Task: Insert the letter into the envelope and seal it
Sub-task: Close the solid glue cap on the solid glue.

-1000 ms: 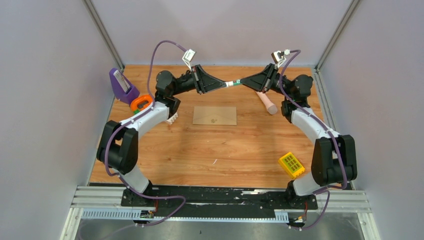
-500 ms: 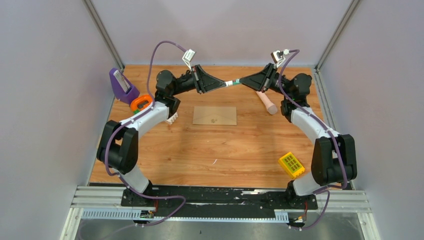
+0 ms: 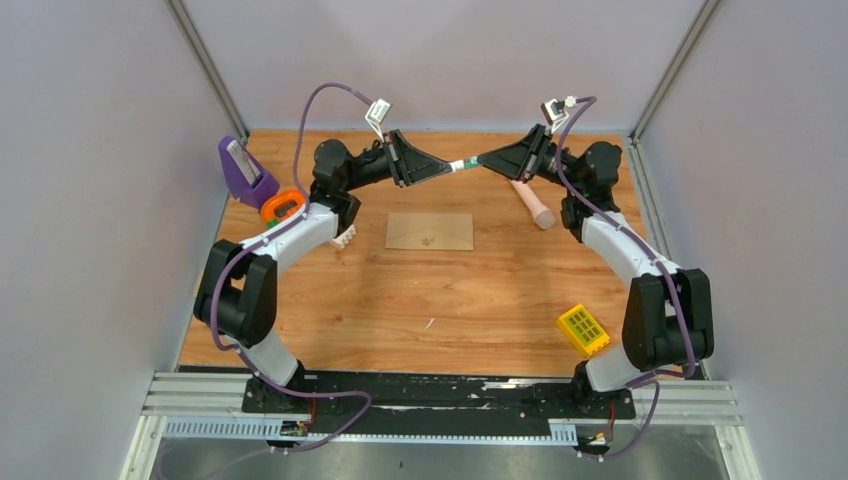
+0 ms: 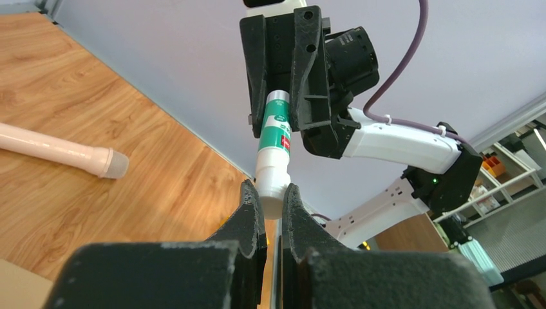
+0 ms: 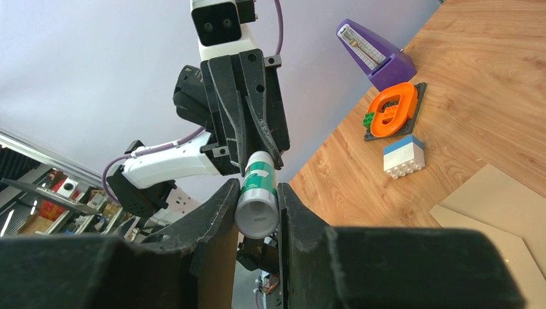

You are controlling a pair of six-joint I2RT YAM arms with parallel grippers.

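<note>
Barely anything has shifted over the past second: the left gripper [image 4: 271, 201], pinched almost shut on the white cap end of a glue stick [image 3: 462, 166], and the right gripper [image 5: 257, 207], clamped partway around its green-labelled body, hold the tube between them in mid-air; the envelope [image 3: 430, 231] lies flat on the tabletop [image 3: 400, 300] below, the letter not visible apart from it, so sealing likely awaits uncapping

A wooden table [image 3: 480, 310] sits under even light, with plain pale grey walls [image 3: 450, 60] rising at its far, left and right sides. Aluminium rails [image 3: 190, 395] run along its near edge.
</note>
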